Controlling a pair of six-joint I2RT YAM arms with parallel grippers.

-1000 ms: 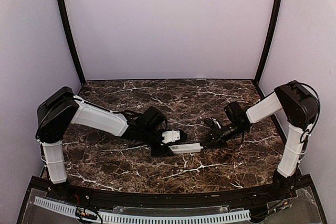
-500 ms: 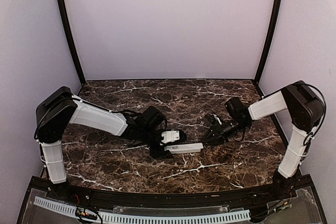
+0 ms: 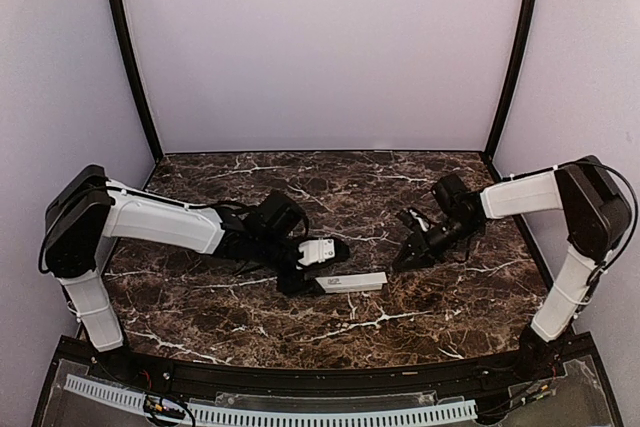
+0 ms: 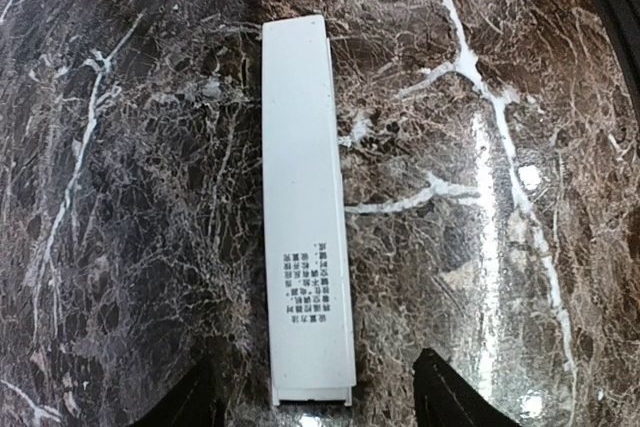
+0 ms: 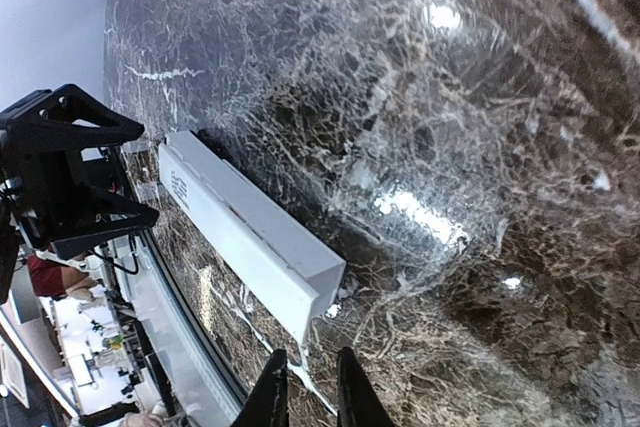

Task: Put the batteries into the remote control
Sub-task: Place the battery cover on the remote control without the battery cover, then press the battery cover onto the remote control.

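Remote control (image 4: 305, 217) flat on table (image 4: 520, 87) — between left pincer (image 4: 312, 392) fingers, untouched.

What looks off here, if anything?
No batteries show in any view. The remote control lies flat on the table, printed side up, undamaged, with the left gripper open around its near end. The right gripper, nearly shut, holds nothing. No spills.

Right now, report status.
Left pincer open, astride the remote control, which lies flat on the table. Right pincer nearly shut, empty. No batteries visible.
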